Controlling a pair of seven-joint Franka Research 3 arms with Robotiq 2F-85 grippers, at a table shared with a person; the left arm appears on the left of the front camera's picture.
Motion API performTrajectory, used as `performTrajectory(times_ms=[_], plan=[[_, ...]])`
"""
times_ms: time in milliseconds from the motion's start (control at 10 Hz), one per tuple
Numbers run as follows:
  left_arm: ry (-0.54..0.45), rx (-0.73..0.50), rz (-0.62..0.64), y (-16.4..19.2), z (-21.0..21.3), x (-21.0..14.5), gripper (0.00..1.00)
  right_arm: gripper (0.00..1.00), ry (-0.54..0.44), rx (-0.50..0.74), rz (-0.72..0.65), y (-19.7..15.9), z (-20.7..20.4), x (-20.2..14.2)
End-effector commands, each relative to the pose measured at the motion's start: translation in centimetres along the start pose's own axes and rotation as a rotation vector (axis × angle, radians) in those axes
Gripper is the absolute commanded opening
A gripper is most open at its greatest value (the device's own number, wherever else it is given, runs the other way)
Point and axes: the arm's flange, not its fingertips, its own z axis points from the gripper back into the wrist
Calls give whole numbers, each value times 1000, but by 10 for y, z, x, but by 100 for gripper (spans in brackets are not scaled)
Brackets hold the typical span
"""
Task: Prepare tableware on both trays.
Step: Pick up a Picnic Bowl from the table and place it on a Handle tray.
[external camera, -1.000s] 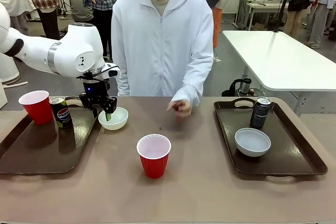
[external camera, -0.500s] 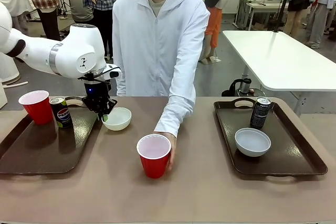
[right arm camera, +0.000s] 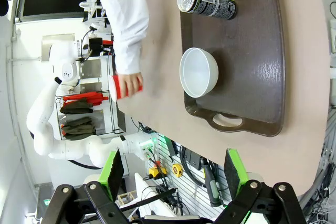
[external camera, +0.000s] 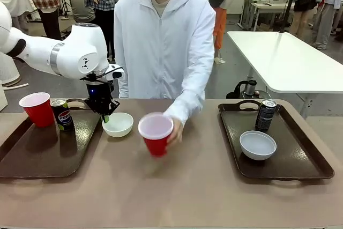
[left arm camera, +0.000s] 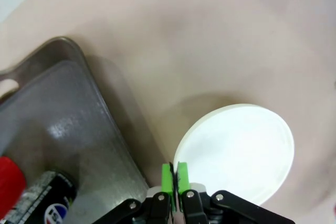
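My left gripper [external camera: 105, 115] is shut on the left rim of a whitish bowl [external camera: 118, 124], just right of the left tray [external camera: 32, 156]. In the left wrist view the green pads [left arm camera: 167, 176] pinch the bowl's [left arm camera: 236, 148] edge beside the tray's rim [left arm camera: 79, 72]. That tray holds a red cup [external camera: 36, 108] and a Pepsi can [external camera: 64, 114]. A person's hand [external camera: 174, 130] holds the second red cup [external camera: 156, 132] tilted above the table's middle. The right tray [external camera: 300, 159] carries a dark can [external camera: 265, 115] and a bowl [external camera: 258, 145]. My right gripper [right arm camera: 175, 169] hangs open high, off the near side of this tray [right arm camera: 252, 40].
The person in a white hooded top stands at the far edge, arm reaching over the table's middle. The brown tabletop [external camera: 177, 191] lies bare between the trays near me. A white table [external camera: 284, 57] and other people stand behind.
The person's hand closed on the middle red cup and lifted it off the table toward the far side. The bowl in my left gripper has settled level, barely shifting.
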Motion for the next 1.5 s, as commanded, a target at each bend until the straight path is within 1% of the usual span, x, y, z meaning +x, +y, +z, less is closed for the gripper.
performTrajectory(times_ms=[0, 100, 200, 400, 600, 900, 1000, 1100, 1300, 1400], plan=[[-9, 33, 48, 2, 3, -5, 0, 100, -2, 14, 11, 0, 1, 0], [16, 20, 89, 7, 15, -10, 0, 100, -2, 14, 11, 0, 1, 0], [13, -9, 98, 16, 33, -22, 0, 100, -2, 14, 11, 0, 1, 0], [-7, -78, 107, 34, 76, -63, 0, 100, -2, 14, 11, 0, 1, 0], [-29, -120, 99, 49, 97, -96, 0, 100, -2, 14, 11, 0, 1, 0], [-59, -188, 86, 71, 104, -148, 0, 100, -2, 14, 11, 0, 1, 0], [-68, -189, 95, 78, 103, -157, 0, 100, -2, 14, 11, 0, 1, 0], [-87, -187, 84, 93, 95, -168, 0, 100, -2, 14, 11, 0, 1, 0], [-109, -152, 118, 125, 83, -177, 0, 100, -2, 14, 11, 0, 1, 0], [-96, -130, 130, 140, 77, -177, 0, 100, -2, 14, 11, 0, 1, 0]])
